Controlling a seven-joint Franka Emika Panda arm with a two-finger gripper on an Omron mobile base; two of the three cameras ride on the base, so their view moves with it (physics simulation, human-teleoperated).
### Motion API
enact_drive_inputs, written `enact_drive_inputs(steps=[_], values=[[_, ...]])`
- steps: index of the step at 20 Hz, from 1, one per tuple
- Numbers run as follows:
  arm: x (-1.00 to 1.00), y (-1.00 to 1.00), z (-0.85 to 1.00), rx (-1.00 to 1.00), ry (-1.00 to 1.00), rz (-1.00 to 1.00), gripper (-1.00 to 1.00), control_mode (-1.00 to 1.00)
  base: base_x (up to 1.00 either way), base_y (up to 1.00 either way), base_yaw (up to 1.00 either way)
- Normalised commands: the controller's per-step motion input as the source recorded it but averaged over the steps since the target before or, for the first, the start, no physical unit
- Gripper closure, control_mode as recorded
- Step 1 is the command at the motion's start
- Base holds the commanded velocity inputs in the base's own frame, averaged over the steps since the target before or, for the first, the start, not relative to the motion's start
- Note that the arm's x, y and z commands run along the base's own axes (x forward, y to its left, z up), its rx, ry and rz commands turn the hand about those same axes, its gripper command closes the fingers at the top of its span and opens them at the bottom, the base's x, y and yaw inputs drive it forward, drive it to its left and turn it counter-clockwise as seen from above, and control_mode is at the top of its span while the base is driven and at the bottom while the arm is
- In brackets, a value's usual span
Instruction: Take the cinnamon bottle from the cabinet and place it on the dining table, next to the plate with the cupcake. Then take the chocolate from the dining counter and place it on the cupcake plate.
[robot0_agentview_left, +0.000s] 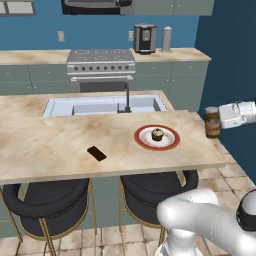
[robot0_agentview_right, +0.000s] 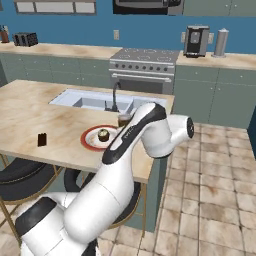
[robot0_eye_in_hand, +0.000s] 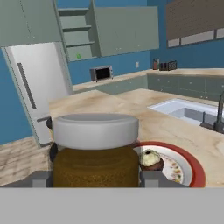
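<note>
The end effector (robot0_agentview_left: 218, 119) is closed on the cinnamon bottle (robot0_agentview_left: 212, 122), its fingers pressed against the jar's two sides. In the hand view the bottle (robot0_eye_in_hand: 95, 151) stands upright close to the camera, grey cap on top and brown label below, with a finger (robot0_eye_in_hand: 151, 178) showing at either side of it. In the left base view the bottle hangs upright in the air just off the right-hand end of the surface (robot0_agentview_left: 60, 140), level with its top or a little above; whether it is over the edge or just beyond it cannot be told.

The nearest thing on the surface is the plate with the cupcake (robot0_agentview_left: 145, 142), red-rimmed and white, near the right end and a short way left of the bottle. The cupcake (robot0_agentview_left: 157, 134) sits at its middle. The chocolate (robot0_agentview_left: 96, 153) lies flat further left, near the front edge, well apart from the plate.

The surface is a long beige marbled top. A sink (robot0_agentview_left: 102, 105) with a dark faucet (robot0_agentview_left: 127, 98) is set into its far side. Two black stools (robot0_agentview_left: 47, 202) with gold legs are tucked under the front edge. Behind, against a blue wall, run grey-green cabinets (robot0_agentview_left: 187, 80) with a stove (robot0_agentview_left: 101, 67) and a coffee machine (robot0_agentview_left: 145, 38). The hand view shows a white fridge (robot0_eye_in_hand: 37, 87) and open shelves (robot0_eye_in_hand: 76, 33). The floor (robot0_agentview_right: 210, 190) is tan tile.
</note>
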Motion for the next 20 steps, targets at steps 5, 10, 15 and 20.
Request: enact_drive_inputs(steps=[5,10,15,20], values=[[0.62,0.19,-0.62,0.05,-0.01,0.17,1.00,-1.00,0.00,0.00,0.00],[0.51,0.01,-0.40,0.07,0.00,0.11,1.00,-1.00,0.00,0.00,0.00],[0.61,0.00,-0.39,0.09,0.00,0.07,1.00,-1.00,0.00,0.00,0.00],[0.30,0.00,-0.37,0.09,0.00,0.03,1.00,-1.00,0.00,0.00,0.00]])
